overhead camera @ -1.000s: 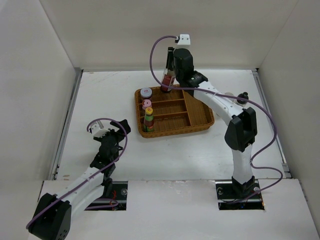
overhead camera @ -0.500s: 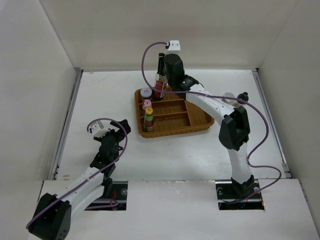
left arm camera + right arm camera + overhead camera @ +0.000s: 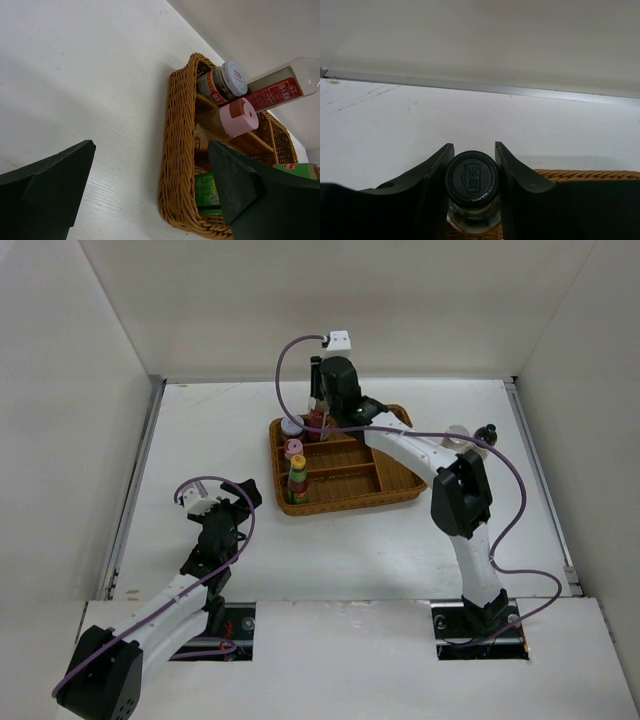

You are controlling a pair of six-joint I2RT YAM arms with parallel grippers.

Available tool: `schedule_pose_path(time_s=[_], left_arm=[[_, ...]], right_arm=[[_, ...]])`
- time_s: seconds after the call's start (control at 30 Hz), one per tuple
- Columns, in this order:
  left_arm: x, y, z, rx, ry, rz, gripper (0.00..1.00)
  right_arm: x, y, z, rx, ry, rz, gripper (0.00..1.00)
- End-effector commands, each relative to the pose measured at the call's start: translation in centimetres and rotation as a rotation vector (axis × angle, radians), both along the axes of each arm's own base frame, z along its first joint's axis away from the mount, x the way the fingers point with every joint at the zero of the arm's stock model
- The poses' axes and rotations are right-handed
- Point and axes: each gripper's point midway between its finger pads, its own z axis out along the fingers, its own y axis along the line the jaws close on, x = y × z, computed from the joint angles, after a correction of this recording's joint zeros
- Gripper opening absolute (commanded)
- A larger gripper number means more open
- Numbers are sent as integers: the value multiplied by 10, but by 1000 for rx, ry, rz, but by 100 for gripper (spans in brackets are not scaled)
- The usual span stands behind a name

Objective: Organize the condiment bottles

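Note:
My right gripper [image 3: 322, 400] is shut on the neck of the tall clear black-capped sauce bottle [image 3: 316, 420], which stands upright at the back left corner of the brown wicker tray [image 3: 400, 480]. In the right wrist view the black cap [image 3: 471, 178] sits between my fingers [image 3: 437, 172]. The lavender-lidded jar [image 3: 291, 426], the pink-capped shaker [image 3: 294, 448] and the green-red yellow-capped bottle [image 3: 298, 478] stand in a row along the tray's left side. The white jar [image 3: 457, 435] and the small dark bottle [image 3: 487, 431] stand on the table right of the tray. My left gripper [image 3: 215, 510] is open and empty, left of the tray.
The left wrist view shows the tray's left wall [image 3: 175, 150], the lavender-lidded jar [image 3: 234, 77], the pink-capped shaker [image 3: 239, 114] and the tall bottle [image 3: 280, 90]. White walls enclose the table on three sides. The tray's right compartment holds nothing.
My right gripper has carried the tall bottle leftward along the tray's back edge, to just beside the lavender-lidded jar. The left arm has not moved.

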Motion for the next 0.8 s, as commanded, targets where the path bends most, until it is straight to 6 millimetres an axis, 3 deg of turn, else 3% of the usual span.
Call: schedule_pose_path(time_s=[0.0,0.2,0.33,0.5,0.77], left_arm=[[0,-2,3,-27,-28,-5,100],[0,-2,4,-29,-29,-5,100],[1,-2,3,-31,-28,-6,100],[1,-1,3,-32,-28,-4,100],[0,-1,3,-33,-29,-4,100]], right_arm=[[-2,14,69,121,-180,29,32],[-4,21,41,77,-153,45,39],[-10,22,34,81,-149,52,56],[-18,25,46,90,-165,66,68],[-39,12,87,139,-205,78,79]])
